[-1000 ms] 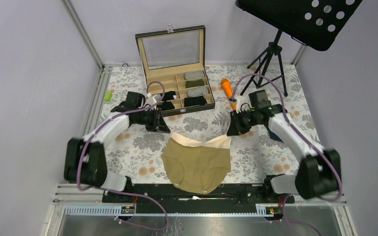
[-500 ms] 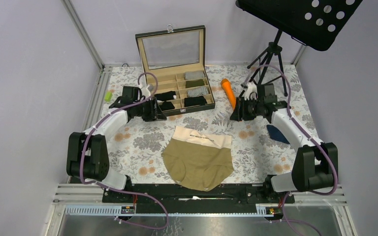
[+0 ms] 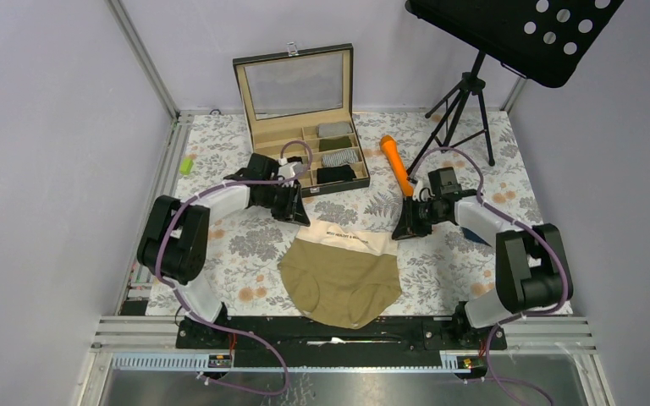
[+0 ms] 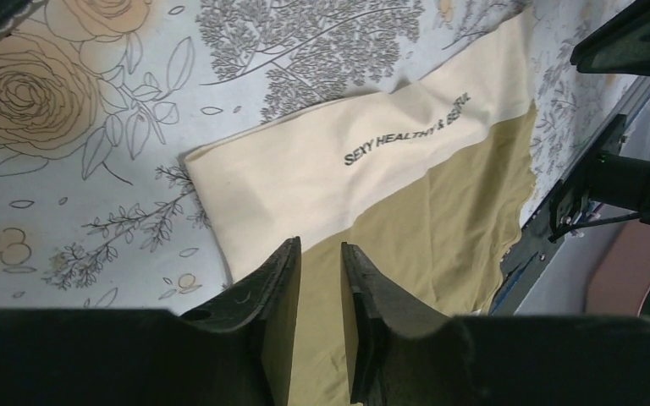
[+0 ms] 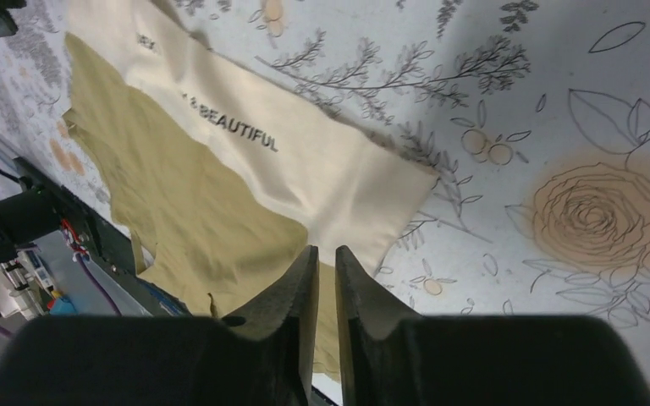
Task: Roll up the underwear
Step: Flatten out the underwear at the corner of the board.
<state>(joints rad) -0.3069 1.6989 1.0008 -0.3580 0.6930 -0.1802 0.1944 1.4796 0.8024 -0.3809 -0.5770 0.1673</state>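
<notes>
The olive-tan underwear lies flat in the middle of the floral table. Its cream waistband, printed with text, lies flat along the far edge. My left gripper hovers at the band's left corner. In the left wrist view its jaws stand a little apart over the underwear, with nothing between them. My right gripper is at the band's right corner. Its jaws are narrowly apart above the underwear, holding nothing.
An open organiser box stands behind the underwear, with rolled dark and grey pieces in its compartments. An orange stick lies to the right of the box. A small green cylinder sits far left, and a music stand tripod far right.
A second ago both grippers held the waistband's corners. They let go, drew back toward the box, then came back down to the corners. The band now lies flat, cream side up.
</notes>
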